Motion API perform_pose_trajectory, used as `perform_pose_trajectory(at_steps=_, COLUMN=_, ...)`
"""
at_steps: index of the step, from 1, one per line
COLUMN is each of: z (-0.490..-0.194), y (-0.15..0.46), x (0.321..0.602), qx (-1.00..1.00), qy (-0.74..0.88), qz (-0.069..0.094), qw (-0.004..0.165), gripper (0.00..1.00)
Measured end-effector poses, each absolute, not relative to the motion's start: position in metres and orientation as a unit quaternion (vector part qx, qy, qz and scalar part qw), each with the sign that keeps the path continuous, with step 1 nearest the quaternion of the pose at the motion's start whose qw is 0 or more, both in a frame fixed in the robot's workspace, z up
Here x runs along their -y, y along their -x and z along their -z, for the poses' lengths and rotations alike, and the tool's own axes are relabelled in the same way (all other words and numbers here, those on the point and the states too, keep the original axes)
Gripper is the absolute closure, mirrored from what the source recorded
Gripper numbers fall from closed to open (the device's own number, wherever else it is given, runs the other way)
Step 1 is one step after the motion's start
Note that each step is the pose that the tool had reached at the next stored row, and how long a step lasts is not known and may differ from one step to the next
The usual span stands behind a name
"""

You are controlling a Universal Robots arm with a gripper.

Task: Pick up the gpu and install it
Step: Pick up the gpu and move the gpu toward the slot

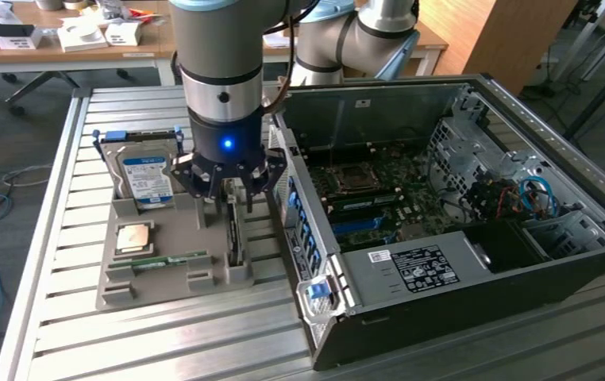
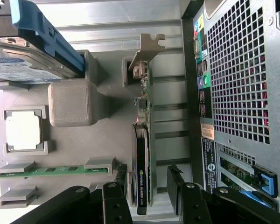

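Observation:
The gpu [image 2: 141, 149] stands on edge in a slot of the grey holder tray [image 2: 107, 140]. Its black fan cooler faces the hard drive side, and its silver bracket [image 2: 144, 49] is at the far end. In the exterior view the gpu [image 1: 233, 238] is a thin upright card right under my gripper [image 1: 226, 208]. My gripper [image 2: 148, 175] is open, with one finger on each side of the card's near end. There is a visible gap on the side toward the computer case, and nothing is held.
The tray [image 1: 175, 282] also holds a silver-and-blue hard drive [image 1: 144, 176], a square processor [image 1: 135, 236] and a green memory stick [image 1: 159, 262]. The open computer case [image 1: 441, 206] lies close beside the tray on the exterior view's right, its rear panel [image 2: 238, 93] near the fingers.

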State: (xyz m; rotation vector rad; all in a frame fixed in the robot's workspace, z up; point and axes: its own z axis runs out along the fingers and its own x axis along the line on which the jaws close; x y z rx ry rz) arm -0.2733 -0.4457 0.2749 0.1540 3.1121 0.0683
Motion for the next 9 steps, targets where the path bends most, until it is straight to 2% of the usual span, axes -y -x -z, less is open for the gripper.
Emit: perform_pose_trajectory(at_steps=9, z=-0.2674, y=0.2733, x=0.4457, qx=-0.998, qy=-0.049, qz=-0.022, qw=0.013, gripper=0.53)
